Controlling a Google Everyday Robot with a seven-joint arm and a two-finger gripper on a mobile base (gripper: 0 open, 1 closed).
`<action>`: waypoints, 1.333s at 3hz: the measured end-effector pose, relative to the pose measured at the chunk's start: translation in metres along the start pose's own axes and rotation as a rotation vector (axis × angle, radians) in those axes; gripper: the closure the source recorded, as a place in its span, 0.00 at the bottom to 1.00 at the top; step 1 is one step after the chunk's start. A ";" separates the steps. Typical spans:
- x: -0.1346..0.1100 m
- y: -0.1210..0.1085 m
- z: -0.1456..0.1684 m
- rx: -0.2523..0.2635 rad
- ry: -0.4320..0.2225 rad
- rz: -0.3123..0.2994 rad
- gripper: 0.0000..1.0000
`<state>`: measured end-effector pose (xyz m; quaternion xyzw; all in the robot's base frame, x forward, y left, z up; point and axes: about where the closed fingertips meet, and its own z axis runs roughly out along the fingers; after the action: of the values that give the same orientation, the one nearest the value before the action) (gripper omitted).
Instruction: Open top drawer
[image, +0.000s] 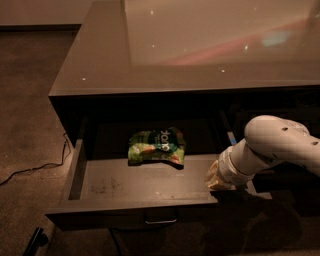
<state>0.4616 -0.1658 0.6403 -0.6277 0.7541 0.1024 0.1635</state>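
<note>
The top drawer (125, 186) is pulled far out from under the glossy counter, and its scuffed grey floor shows. Its flat front panel faces the camera's lower edge, with a small metal loop handle (160, 219) at its centre. A green snack bag (156, 146) lies at the back of the drawer floor. My gripper (218, 178) sits at the drawer's front right corner, at the end of the white arm (272, 147) that reaches in from the right.
The glossy counter top (200, 45) overhangs the drawer's back. A black cable (35, 167) runs over the carpet at the left. A dark object (36, 241) lies on the floor at the bottom left. Dark cabinet fronts are at the right.
</note>
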 end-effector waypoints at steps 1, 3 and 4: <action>0.004 0.009 -0.007 0.000 0.007 0.008 1.00; 0.004 0.009 -0.007 0.000 0.007 0.008 0.58; 0.004 0.009 -0.007 0.000 0.007 0.008 0.35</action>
<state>0.4511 -0.1699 0.6452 -0.6251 0.7572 0.1009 0.1605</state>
